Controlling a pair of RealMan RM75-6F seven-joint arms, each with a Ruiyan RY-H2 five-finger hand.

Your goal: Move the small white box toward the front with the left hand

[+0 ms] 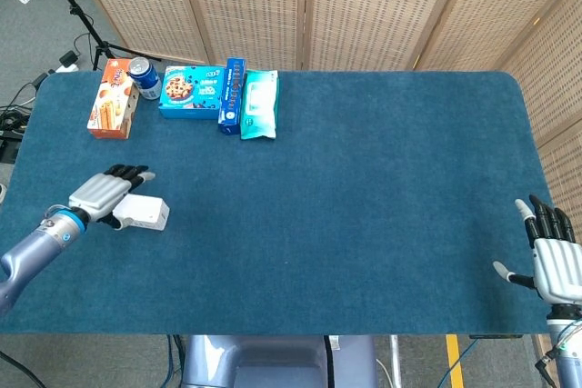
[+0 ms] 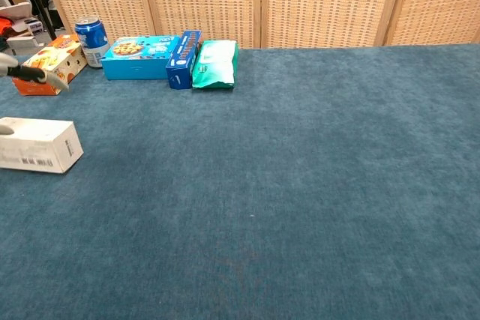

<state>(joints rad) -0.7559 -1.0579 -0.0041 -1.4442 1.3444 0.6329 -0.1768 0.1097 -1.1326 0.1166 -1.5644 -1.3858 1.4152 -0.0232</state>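
The small white box point(image 1: 145, 213) lies flat on the blue table point(image 1: 364, 188) near its left front; in the chest view the box point(image 2: 37, 145) sits at the left edge. My left hand point(image 1: 102, 194) is just left of the box with its fingers spread above it, and a thumb tip seems to touch the box's left end. A pale fingertip point(image 2: 28, 73) shows in the chest view. My right hand point(image 1: 555, 263) hovers at the front right corner, fingers apart and empty.
Along the back left stand an orange box point(image 1: 111, 97), a blue can point(image 1: 144, 77), a light blue cookie box point(image 1: 191, 90), a narrow dark blue box point(image 1: 232, 94) and a green wipes pack point(image 1: 259, 104). Wicker screens point(image 1: 309, 6) close the back.
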